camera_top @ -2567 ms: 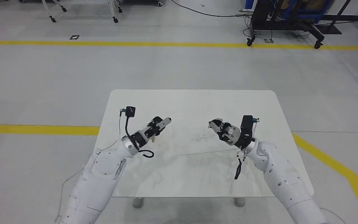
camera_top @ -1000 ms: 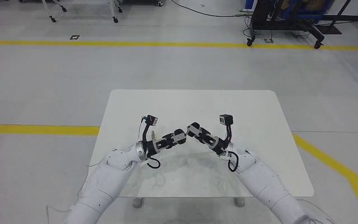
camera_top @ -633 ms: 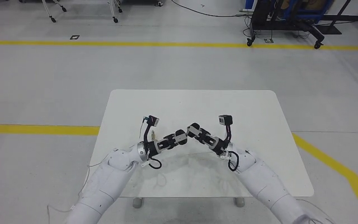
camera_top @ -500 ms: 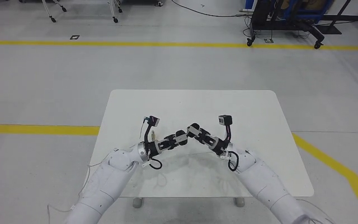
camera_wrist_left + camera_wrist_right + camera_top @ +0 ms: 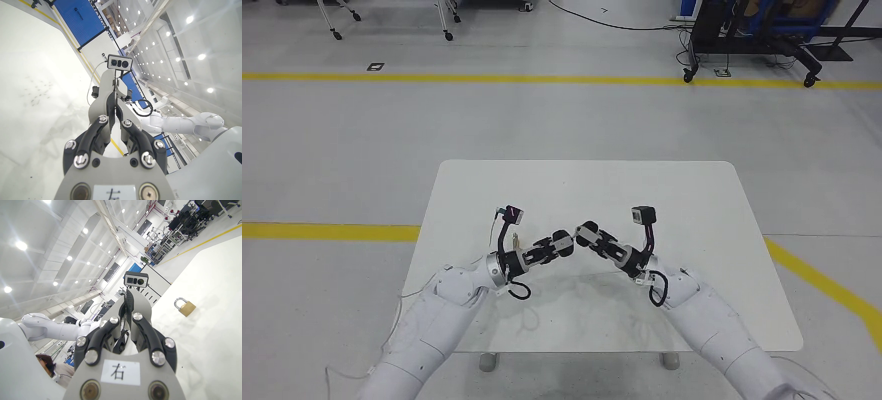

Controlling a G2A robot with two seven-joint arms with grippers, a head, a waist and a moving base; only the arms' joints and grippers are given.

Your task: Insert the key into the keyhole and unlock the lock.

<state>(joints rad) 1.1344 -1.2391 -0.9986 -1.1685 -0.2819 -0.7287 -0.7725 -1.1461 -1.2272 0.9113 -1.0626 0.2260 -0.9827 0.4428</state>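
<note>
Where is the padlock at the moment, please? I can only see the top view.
Observer: The right wrist view shows the brass padlock standing upright on the white table, with nothing touching it.
Operator: Thank you. Is its shackle open?
Observer: No. The silver shackle looks seated in the body at both ends.
Operator: And are the claws open or shut?
Observer: In their own wrist views, the left claw and the right claw are both shut.
</note>
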